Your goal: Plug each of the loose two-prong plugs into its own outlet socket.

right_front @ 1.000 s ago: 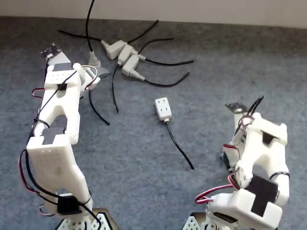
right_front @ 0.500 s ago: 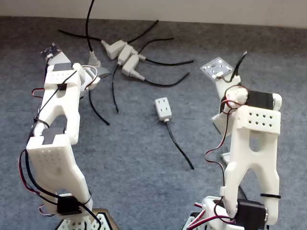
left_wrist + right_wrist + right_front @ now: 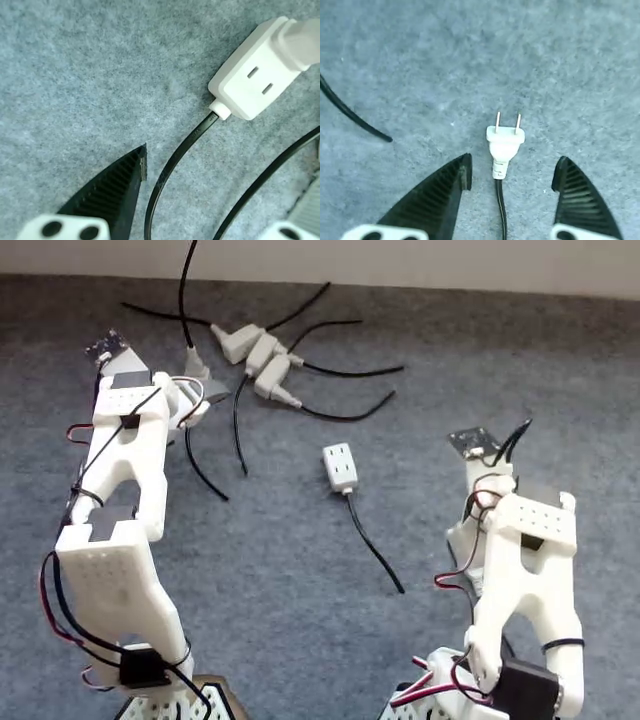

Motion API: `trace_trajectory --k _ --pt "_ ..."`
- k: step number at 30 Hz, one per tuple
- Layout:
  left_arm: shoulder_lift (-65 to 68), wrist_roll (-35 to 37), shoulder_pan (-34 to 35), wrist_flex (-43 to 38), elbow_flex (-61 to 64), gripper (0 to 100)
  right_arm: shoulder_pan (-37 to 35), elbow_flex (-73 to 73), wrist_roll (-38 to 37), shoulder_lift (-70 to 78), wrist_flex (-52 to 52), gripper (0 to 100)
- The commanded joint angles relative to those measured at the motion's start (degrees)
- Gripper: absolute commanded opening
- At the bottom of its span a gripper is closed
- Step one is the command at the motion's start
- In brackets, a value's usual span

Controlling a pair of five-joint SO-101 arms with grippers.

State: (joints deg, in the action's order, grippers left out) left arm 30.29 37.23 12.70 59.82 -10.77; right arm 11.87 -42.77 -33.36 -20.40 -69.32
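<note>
From above, a white outlet socket (image 3: 340,467) lies in the middle of the worktop (image 3: 300,620). Its long side runs from 11 to 5 o'clock, and its cord trails toward 5. The left hand (image 3: 196,392) sits at 11 o'clock by a bunch of plugged sockets (image 3: 258,352).

In the left wrist view, that hand is open and holds nothing. A black cord (image 3: 175,160) runs past its finger (image 3: 120,190).

In the right wrist view, the right hand (image 3: 513,162) is partly open and empty. The loose plug (image 3: 504,139) lies flat between its fingers. The prongs point straight away from the hand. I think it sits so to pinch the plug's sides.

no readable text, labels or numbers anywhere
</note>
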Motion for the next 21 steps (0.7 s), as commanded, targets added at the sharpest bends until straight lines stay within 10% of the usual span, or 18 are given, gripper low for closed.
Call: trace_trajectory --k 1,21 --pt "-0.6 0.1 -0.7 -1.5 -1.3 46 -0.3 -1.7 0.5 -2.0 1.4 26.3" --pt "-0.7 0.1 -2.1 -1.8 -0.6 46 -1.4 -15.4 -16.4 -1.4 12.5 20.6"
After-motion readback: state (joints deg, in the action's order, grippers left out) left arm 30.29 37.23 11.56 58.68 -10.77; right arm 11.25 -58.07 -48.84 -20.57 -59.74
